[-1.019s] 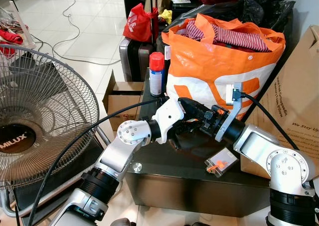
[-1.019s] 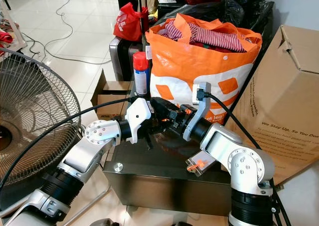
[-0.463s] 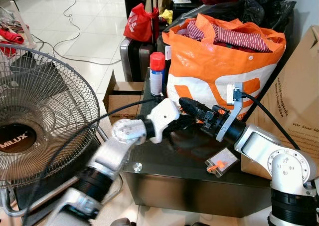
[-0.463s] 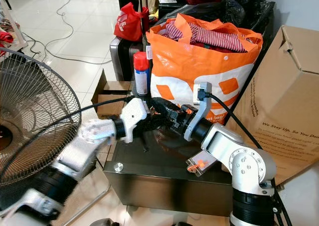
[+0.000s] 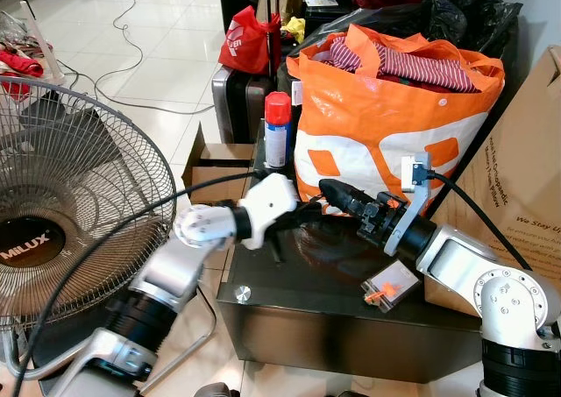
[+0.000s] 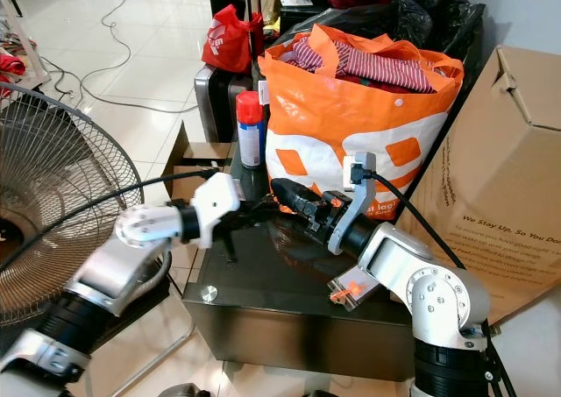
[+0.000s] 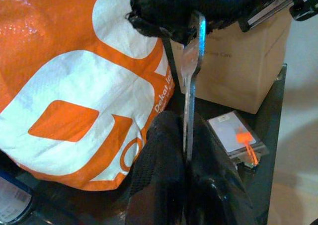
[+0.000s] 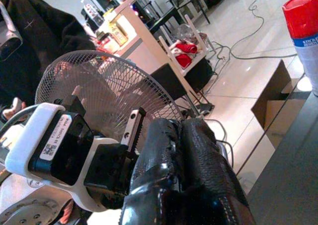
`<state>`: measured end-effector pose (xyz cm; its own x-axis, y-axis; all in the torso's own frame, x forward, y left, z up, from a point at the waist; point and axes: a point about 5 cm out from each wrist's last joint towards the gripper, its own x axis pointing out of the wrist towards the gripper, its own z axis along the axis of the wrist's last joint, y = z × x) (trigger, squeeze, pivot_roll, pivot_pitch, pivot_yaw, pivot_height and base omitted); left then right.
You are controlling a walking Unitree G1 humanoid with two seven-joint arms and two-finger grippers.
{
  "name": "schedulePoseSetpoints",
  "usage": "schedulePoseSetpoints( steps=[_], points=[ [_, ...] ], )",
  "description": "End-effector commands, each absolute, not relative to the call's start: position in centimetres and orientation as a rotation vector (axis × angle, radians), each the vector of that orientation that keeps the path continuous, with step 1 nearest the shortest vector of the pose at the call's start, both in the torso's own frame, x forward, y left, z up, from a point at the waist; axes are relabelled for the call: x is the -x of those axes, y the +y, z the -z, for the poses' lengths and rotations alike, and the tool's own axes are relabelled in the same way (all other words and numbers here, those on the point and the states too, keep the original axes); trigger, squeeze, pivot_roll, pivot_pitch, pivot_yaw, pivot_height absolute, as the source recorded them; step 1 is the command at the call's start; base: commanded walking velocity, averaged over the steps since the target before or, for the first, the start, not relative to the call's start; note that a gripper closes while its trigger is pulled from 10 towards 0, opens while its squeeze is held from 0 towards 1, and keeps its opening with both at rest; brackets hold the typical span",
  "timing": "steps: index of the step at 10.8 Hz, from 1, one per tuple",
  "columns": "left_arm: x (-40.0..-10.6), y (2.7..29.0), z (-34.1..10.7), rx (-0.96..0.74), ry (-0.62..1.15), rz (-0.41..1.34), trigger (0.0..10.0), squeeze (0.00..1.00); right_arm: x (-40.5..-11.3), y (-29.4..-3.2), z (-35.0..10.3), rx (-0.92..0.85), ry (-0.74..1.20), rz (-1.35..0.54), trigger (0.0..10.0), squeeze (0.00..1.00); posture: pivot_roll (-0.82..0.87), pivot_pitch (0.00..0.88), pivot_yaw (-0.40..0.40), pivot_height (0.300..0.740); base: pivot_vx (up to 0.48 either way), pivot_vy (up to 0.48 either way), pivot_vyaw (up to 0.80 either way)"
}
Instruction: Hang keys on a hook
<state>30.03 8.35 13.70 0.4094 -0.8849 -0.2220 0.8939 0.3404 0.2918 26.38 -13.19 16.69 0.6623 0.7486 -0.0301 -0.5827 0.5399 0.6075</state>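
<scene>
Over the dark glass table (image 5: 333, 279), my left arm has drawn back toward the fan (image 5: 61, 213). The left gripper (image 7: 185, 155) stays pinched on the key (image 7: 191, 71); the right gripper (image 5: 329, 189), fingers together, is empty. I read this as a handover; no hook in sight yet.
</scene>
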Motion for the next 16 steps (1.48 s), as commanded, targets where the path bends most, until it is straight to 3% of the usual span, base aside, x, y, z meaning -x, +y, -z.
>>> schedulePoseSetpoints(
  steps=[1,2,4,5,12,13,14,15,16],
  points=[
    [-30.2,8.4,-14.3,-0.417,0.008,1.156,0.0,0.00,-26.2,-13.1,-17.0,-0.583,0.285,-0.817,2.7,0.00,-0.04,0.000,0.012,0.740,0.000,0.000,0.00],
    [-30.2,8.5,-14.3,-0.419,0.010,1.154,0.0,0.00,-26.1,-13.1,-17.0,-0.582,0.285,-0.817,2.8,0.00,-0.04,0.000,0.012,0.740,0.000,0.000,0.00],
    [-30.3,8.2,-14.3,-0.419,-0.002,1.134,0.0,0.00,-26.1,-13.2,-17.0,-0.572,0.282,-0.813,5.6,0.00,-0.04,0.000,0.010,0.740,0.000,0.000,0.00],
    [-30.3,8.0,-14.5,-0.411,-0.015,1.128,0.0,0.00,-26.1,-13.1,-17.0,-0.568,0.281,-0.815,9.7,0.00,-0.05,0.000,0.010,0.740,0.000,0.000,0.00],
    [-30.8,7.4,-14.7,-0.448,-0.050,1.099,0.0,0.00,-25.6,-12.2,-17.9,-0.549,0.242,-0.883,10.0,0.00,-0.05,0.000,0.008,0.740,0.000,0.000,0.00],
    [-30.8,7.1,-14.7,-0.446,-0.058,1.101,0.0,0.00,-25.5,-12.1,-17.9,-0.553,0.242,-0.891,8.9,0.00,-0.05,0.000,0.008,0.740,0.000,0.000,0.00],
    [-30.7,6.8,-14.7,-0.446,-0.070,1.100,10.0,0.00,-25.5,-11.9,-17.9,-0.563,0.243,-0.901,2.6,0.00,-0.05,0.000,0.009,0.740,0.000,0.000,0.00],
    [-30.7,6.7,-14.7,-0.426,-0.067,1.102,10.0,0.00,-25.5,-11.9,-17.9,-0.568,0.242,-0.901,0.0,0.00,-0.05,0.000,0.008,0.740,0.000,0.000,0.00],
    [-30.5,6.7,-14.7,-0.406,-0.059,1.116,10.0,1.00,-25.5,-11.9,-17.9,-0.570,0.242,-0.898,0.0,0.00,-0.05,0.000,0.006,0.740,0.000,0.000,0.00]
  ],
)
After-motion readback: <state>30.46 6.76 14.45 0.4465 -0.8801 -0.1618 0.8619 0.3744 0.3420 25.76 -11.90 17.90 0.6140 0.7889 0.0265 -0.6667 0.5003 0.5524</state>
